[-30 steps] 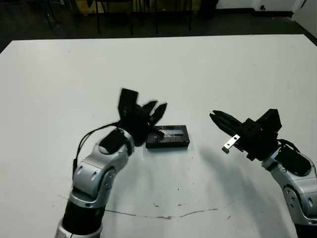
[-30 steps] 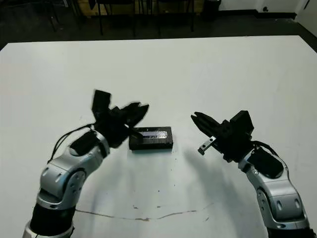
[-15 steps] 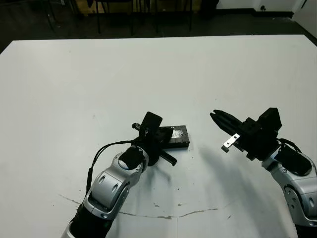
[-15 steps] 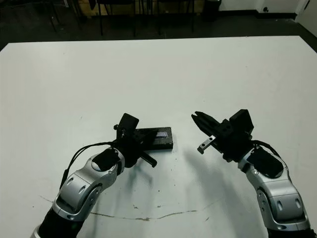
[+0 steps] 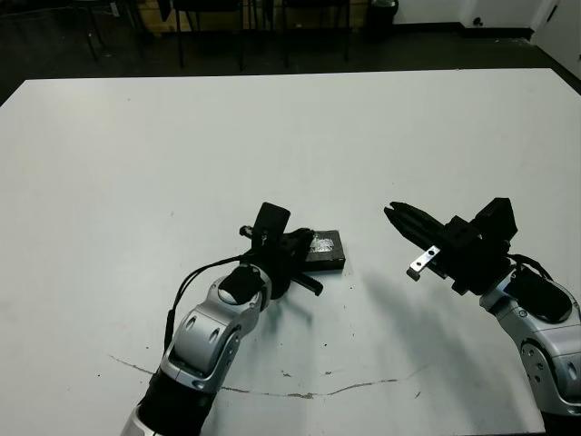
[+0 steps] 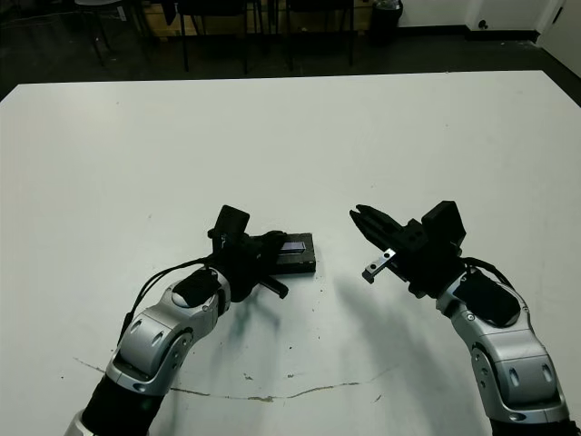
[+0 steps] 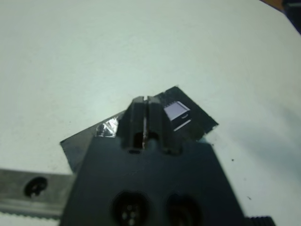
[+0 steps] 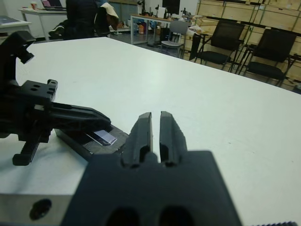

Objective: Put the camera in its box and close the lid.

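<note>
- Left gripper, above the box a second ago, now rests on the lid, fingers pressed together, holding nothing.
- Lid sits on the box; camera not visible, presumably inside. Closing looks nearly done.
- Right gripper unmoved, well apart, fingers together, empty.
- White table, scuffed; chairs beyond.

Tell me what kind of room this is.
Probably an office or lab workspace: black office chairs stand beyond the big white table, a desk with a laptop sits further back, and stacked wooden crates line the wall.
</note>
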You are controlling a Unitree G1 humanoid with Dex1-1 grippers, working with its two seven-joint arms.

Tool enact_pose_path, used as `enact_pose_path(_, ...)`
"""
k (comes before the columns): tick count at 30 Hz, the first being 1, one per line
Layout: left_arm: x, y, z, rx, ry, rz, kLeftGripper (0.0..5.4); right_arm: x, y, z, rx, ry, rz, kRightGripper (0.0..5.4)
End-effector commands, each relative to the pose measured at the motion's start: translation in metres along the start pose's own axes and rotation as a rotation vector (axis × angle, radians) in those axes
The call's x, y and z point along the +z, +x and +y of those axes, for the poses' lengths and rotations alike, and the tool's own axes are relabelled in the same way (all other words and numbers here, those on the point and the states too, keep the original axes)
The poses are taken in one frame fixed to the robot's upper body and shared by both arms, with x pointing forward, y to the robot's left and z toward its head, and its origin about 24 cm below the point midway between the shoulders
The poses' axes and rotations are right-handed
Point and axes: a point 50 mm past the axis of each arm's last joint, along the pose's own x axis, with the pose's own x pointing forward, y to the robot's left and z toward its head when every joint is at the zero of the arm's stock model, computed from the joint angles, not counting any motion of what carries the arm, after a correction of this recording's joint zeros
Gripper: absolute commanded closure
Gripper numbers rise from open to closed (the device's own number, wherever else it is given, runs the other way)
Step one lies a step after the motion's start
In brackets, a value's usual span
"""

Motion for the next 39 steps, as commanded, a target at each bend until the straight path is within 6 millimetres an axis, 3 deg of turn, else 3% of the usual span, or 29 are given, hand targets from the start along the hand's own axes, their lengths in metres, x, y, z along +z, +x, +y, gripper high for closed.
enact_pose_path(1, -0.040, -0.009, 0.018, 0.062, -0.047, 0.193, 5.39, -0.004, -0.002, 0.001, 0.002, 0.007, 0.014, 5.40)
enact_pose_path(12, -0.009, -0.049, 0.026, 0.033, 0.007, 0.018, 5.39, -0.004, -0.004, 0.002, 0.003, 0.014, -0.009, 5.40)
enact_pose_path(24, 0.033, -0.101, 0.069, 0.195, -0.007, -0.299, 5.39, -0.004, -0.002, -0.001, -0.045, -0.002, 0.001, 5.40)
enact_pose_path(29, 0.037, -0.122, 0.089, 0.381, 0.025, -0.477, 5.39, -0.010, -0.003, -0.004, -0.115, 0.018, 0.007, 5.40)
enact_pose_path(33, 0.036, -0.140, 0.099, 0.584, 0.226, -0.649, 5.39, -0.013, -0.004, -0.006, -0.203, 0.015, 0.012, 5.40)
enact_pose_path(39, 0.014, -0.151, 0.106, 0.760, 0.235, -0.692, 5.39, -0.014, -0.005, -0.001, -0.375, -0.021, -0.048, 5.40)
